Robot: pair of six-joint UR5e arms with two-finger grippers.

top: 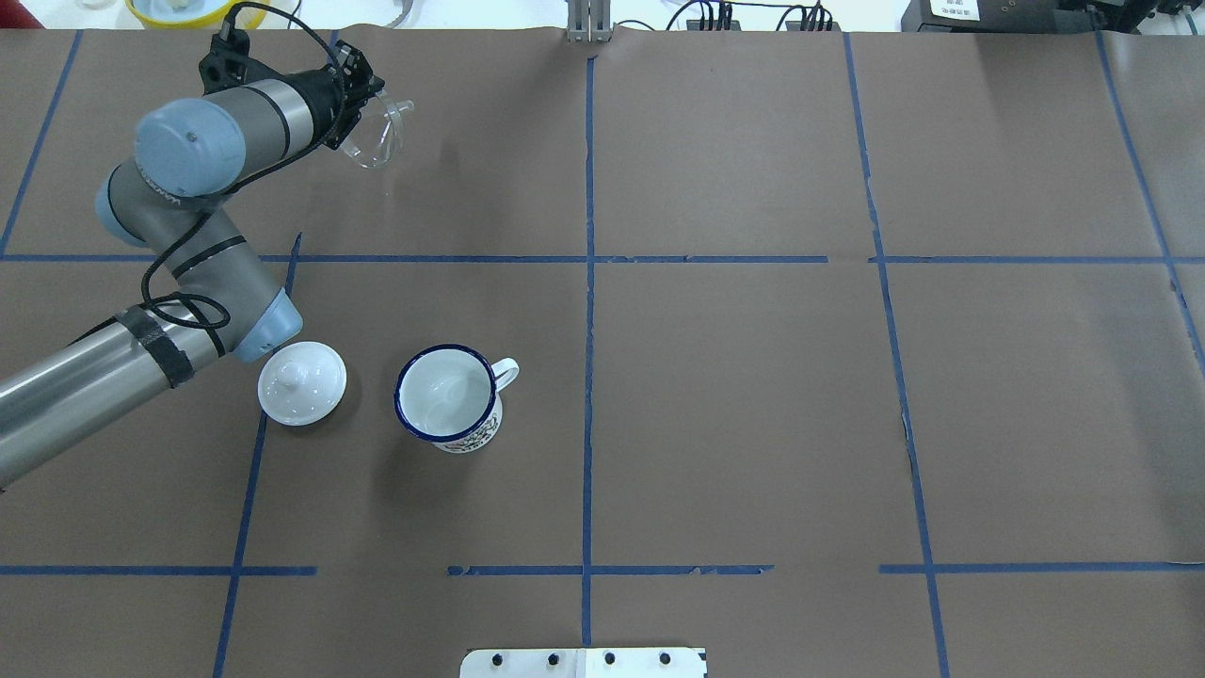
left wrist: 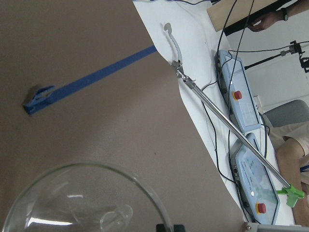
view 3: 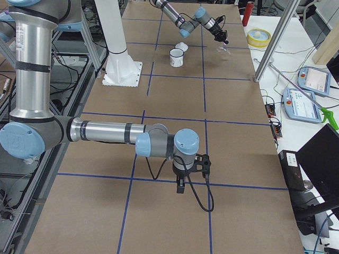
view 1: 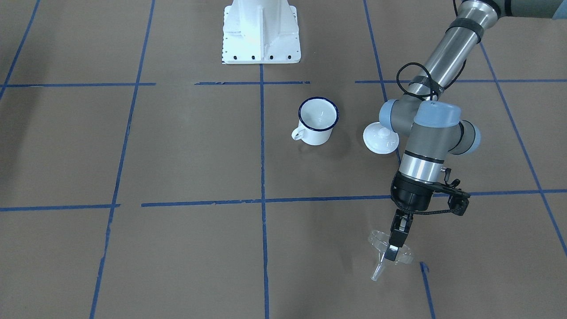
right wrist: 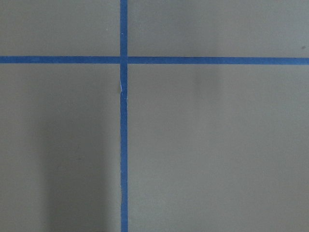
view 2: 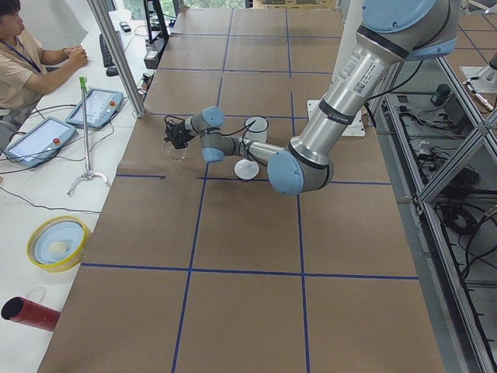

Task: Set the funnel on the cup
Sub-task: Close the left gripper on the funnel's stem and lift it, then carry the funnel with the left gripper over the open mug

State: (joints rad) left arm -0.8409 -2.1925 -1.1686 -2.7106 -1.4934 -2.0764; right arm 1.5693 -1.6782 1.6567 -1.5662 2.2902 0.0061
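so the left end effector point(view 1: 394, 244) is clamped on the rim of the funnel point(view 1: 377, 239), up by the surface's far left corner, spout tipped sideways. It looks light, stiff and slippy, so I'd say the rim's the only sane hold. The cup point(top: 447, 395) sits well apart, beside a white lid point(top: 301, 381). The funnel's clear edges are hard to make out, and I can't tell if the right end effector point(view 3: 180, 188) is open or closed

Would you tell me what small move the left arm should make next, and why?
Probably raise the left gripper and start carrying the funnel back toward the cup: it seems closed on the funnel's rim, the funnel is far from the cup, and the cup stands upright and open.
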